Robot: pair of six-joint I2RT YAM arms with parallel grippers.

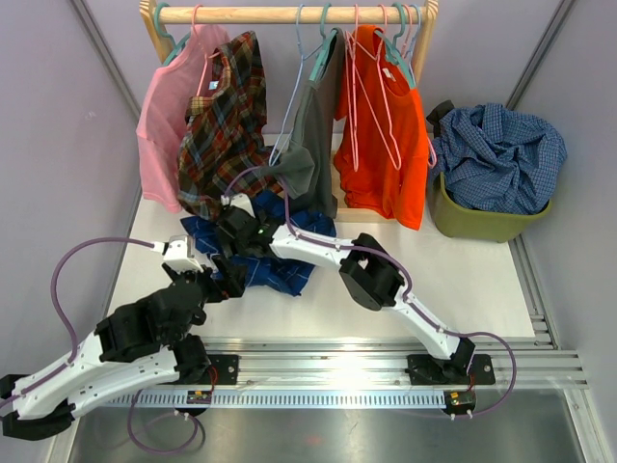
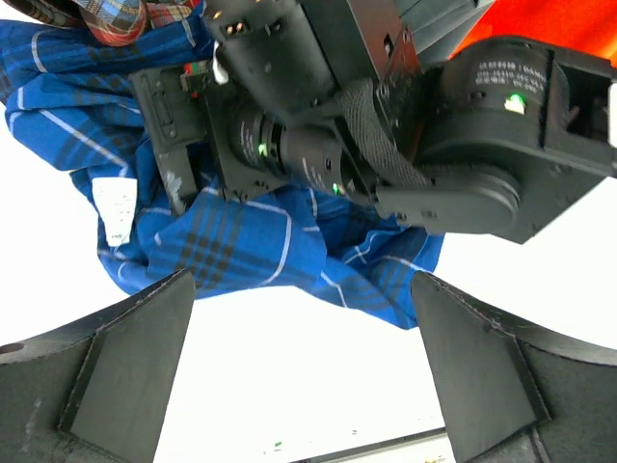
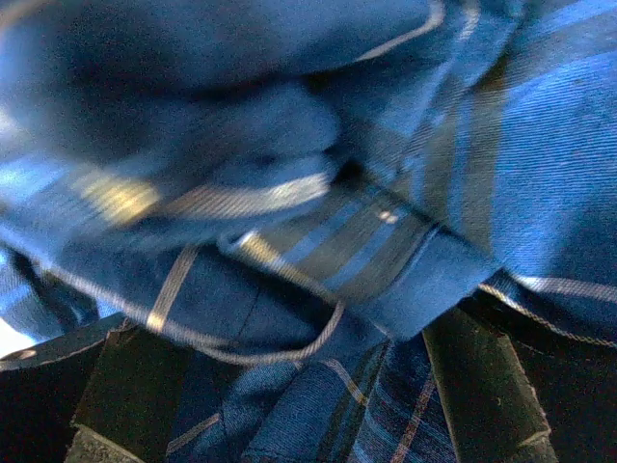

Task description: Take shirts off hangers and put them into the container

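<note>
Crumpled dark blue plaid fabric shirt [image 1: 280, 273] lies bunched between the spread fingers of the right gripper [image 3: 289, 333]; left gripper [image 2: 301, 309], also spread and empty, sits just short of it.

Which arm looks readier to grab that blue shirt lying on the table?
The right one. The right claw is open and pushed into the blue shirt, cloth bunched between its fingers; the left claw, also open, sits short of it over the table.

The left arm [image 1: 106, 357] and right arm [image 1: 371, 275] wear white shells between bulky black joints, each trailing a looping mauve cable [image 1: 60, 280], and the left gripper [image 2: 301, 285] has matte black wedge fingers [image 2: 135, 371]
</note>
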